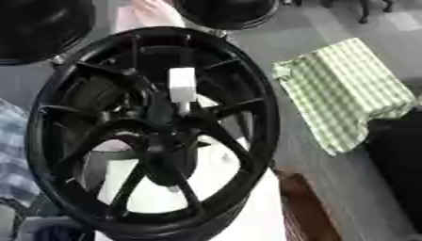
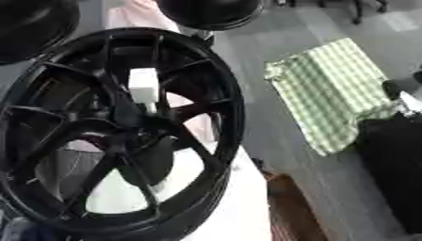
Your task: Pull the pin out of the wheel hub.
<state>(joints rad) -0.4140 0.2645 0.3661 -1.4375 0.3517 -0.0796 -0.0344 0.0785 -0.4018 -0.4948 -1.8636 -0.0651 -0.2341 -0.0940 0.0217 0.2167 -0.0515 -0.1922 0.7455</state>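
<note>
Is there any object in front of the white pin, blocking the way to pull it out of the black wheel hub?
Nothing visible blocks it. The white block-shaped pin sticks out of the black spoked wheel hub, free in front. No robot hand shows.

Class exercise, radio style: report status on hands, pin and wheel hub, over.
Neither hand in view. White pin standing in the black wheel hub, not yet pulled. Nothing blocking it; green checked cloth lies off to the right.

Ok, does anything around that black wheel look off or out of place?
Little stands out. A white block-shaped piece sticks up from the hub of the black wheel, presumably the pin, not yet pulled. A green checked cloth lies rumpled to the right. Neither robot hand is clearly in view.
</note>
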